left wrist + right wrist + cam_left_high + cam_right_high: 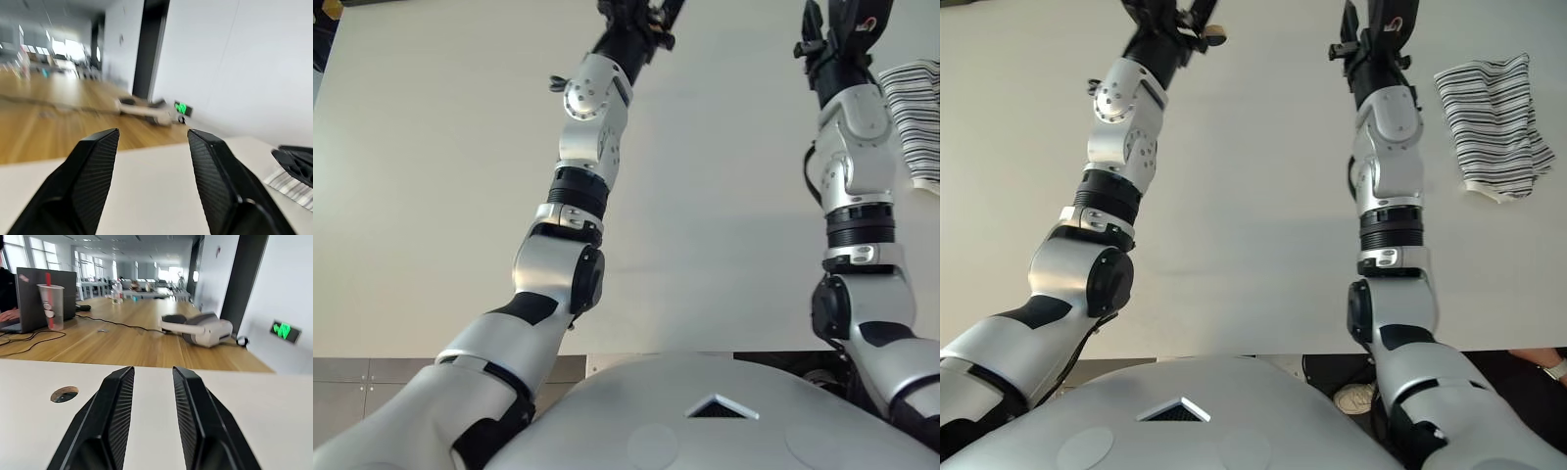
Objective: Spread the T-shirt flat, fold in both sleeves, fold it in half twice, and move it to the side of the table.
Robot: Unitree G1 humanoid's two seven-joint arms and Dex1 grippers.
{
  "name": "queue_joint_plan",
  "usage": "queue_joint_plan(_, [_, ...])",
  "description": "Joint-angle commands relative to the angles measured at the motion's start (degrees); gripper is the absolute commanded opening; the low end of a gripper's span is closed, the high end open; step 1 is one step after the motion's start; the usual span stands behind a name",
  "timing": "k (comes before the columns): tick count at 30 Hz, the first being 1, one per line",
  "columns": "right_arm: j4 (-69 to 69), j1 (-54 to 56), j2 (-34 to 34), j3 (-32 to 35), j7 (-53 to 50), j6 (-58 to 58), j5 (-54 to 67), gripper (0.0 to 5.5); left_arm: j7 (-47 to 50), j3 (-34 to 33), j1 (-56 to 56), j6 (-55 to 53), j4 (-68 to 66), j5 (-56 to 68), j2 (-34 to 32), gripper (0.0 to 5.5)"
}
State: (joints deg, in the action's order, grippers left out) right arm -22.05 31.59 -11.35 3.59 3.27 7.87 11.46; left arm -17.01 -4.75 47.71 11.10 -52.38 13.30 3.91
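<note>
The T-shirt (1494, 122) has black and white stripes. It lies folded into a small bundle on the white tabletop (1263, 196), over on the robot's right side. Its folds look a bit bumpy, and a white hem shows at its near corner.

Both arms stretch out over the tabletop toward its far side. The left gripper (152, 132) is well apart from the T-shirt, over a bare part of the tabletop. Its 2 black fingers (93, 171) are spread wide, and the tabletop shows between them. The right gripper (153, 368) is nearer to the T-shirt, on its left, and is not touching it. Its 2 fingers are only a little apart, with a thin gap between them, and they pinch nothing.

A small round hole (64, 393) sits in the tabletop to the left of the right gripper. Past the tabletop stands a long wooden table (122, 340). On it are a white headset (198, 329), a cup (51, 306) with a red straw, and a dark laptop (28, 293). A green sign (282, 329) glows on the wall
</note>
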Motion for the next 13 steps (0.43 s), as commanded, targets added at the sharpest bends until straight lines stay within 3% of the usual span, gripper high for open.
queue_joint_plan(1, [9.32, -0.22, -1.38, 3.16, 0.83, 4.45, 2.44, 1.44, 13.47, 0.54, 5.46, 3.24, -3.15, -8.14, -5.32, 2.61])
queue_joint_plan(3, [11.24, 0.03, -2.61, 4.59, 0.17, 1.4, 0.88, 1.44, 14.22, -1.0, 5.88, 8.43, -3.43, -8.44, -7.03, 2.61])
queue_joint_plan(5, [8.79, 0.32, -0.4, 4.76, -1.24, 2.79, 0.9, 1.44, 9.13, -3.76, 5.12, 12.1, -2.85, -4.36, -7.37, 2.61])
queue_joint_plan(13, [-1.57, 7.24, 3.52, -0.92, 1.12, -4.99, -4.85, 1.44, 11.73, -7.87, -0.27, 22.26, 1.83, -3.86, -10.27, 2.61])
